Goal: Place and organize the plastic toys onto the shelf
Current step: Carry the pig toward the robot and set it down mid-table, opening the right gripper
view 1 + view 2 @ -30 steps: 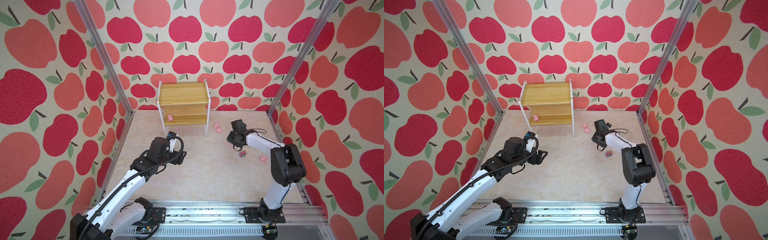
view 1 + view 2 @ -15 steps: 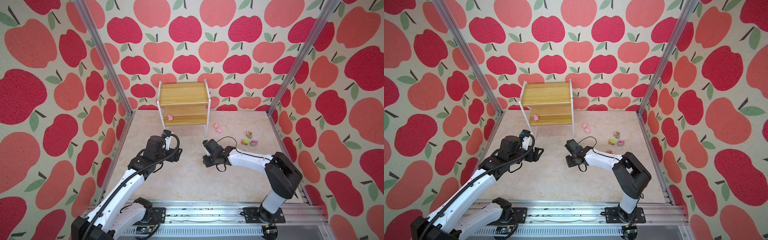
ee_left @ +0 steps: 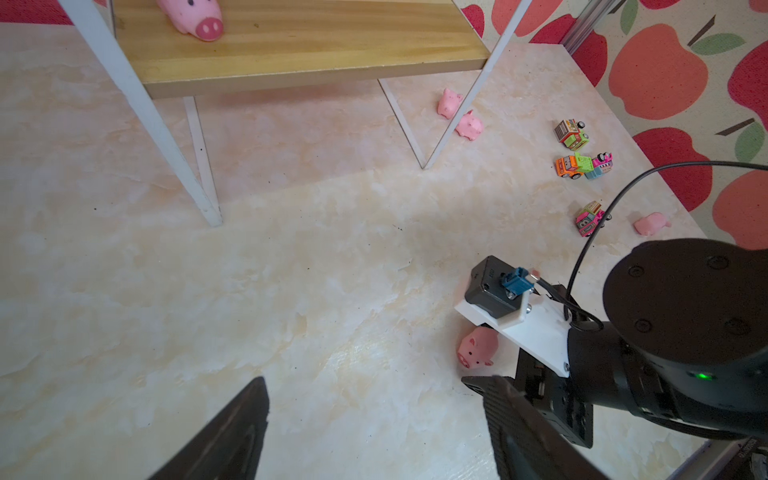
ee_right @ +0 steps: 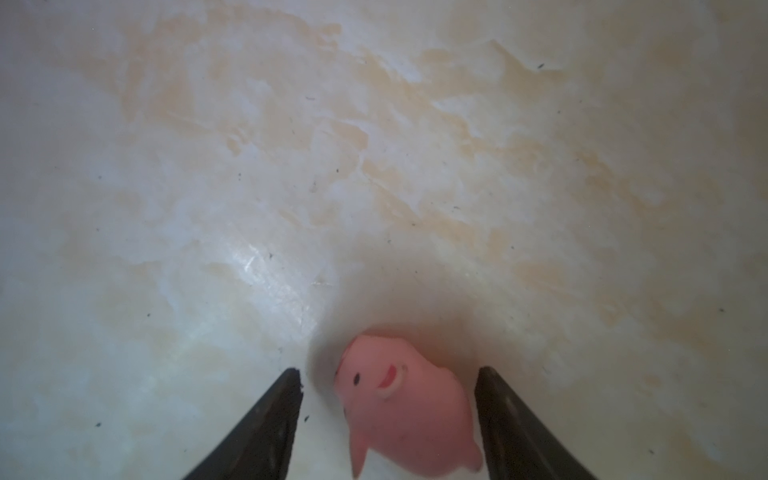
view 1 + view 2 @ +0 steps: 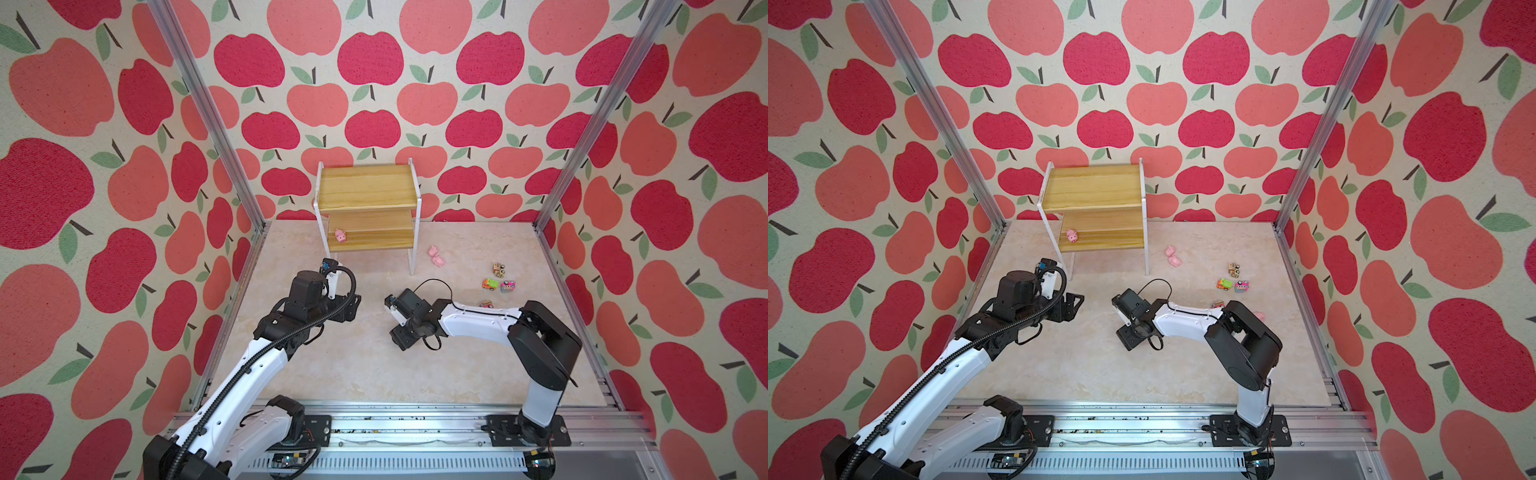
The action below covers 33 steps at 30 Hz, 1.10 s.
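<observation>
Nearest the rail, on the bare table (image 4: 374,166), the right claw (image 4: 388,374) stands low over a pig (image 4: 407,411), its jaws wide on either side and gripping nothing. One finger may just touch the pig's flank, though the close view is too soft to say. The left claw (image 3: 374,380) hovers near it, also wide and empty. That pig looks light, rubbery and squashy, so a gentle pinch across its plump middle should serve better than the snout or legs. Farther off lie four trucks (image 5: 491,284) and a lone pig (image 3: 650,223), then two pigs (image 5: 438,261) just beside a leg of the shelf (image 5: 365,189). At the back, a shelved pig (image 5: 341,236) sits on its lower board.
</observation>
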Each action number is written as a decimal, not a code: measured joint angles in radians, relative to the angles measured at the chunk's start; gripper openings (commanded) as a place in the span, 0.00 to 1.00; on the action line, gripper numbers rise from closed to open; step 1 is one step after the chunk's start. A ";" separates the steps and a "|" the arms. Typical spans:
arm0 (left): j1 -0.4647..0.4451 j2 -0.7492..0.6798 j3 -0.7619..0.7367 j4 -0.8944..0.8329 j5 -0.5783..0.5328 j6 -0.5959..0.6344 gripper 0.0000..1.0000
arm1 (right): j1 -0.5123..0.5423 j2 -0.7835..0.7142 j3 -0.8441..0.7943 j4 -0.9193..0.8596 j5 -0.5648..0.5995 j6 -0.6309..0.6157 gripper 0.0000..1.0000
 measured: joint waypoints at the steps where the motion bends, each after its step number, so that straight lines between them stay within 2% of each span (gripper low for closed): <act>1: 0.003 0.000 0.000 0.000 0.000 0.000 0.84 | 0.000 -0.020 -0.016 0.003 0.003 -0.007 0.76; 7: 0.009 0.000 0.000 0.000 0.001 0.000 0.84 | 0.000 -0.169 -0.123 0.055 0.023 -0.006 0.78; 11: 0.009 0.000 0.000 0.000 0.001 0.000 0.84 | 0.000 -0.218 -0.210 0.101 0.040 0.024 0.77; 17: 0.011 0.000 0.000 0.001 0.005 0.000 0.84 | -0.004 -0.221 -0.293 0.143 0.084 0.065 0.74; 33: 0.000 -0.013 -0.003 0.009 0.052 0.009 0.84 | -0.075 -0.137 -0.297 0.323 0.154 0.089 0.67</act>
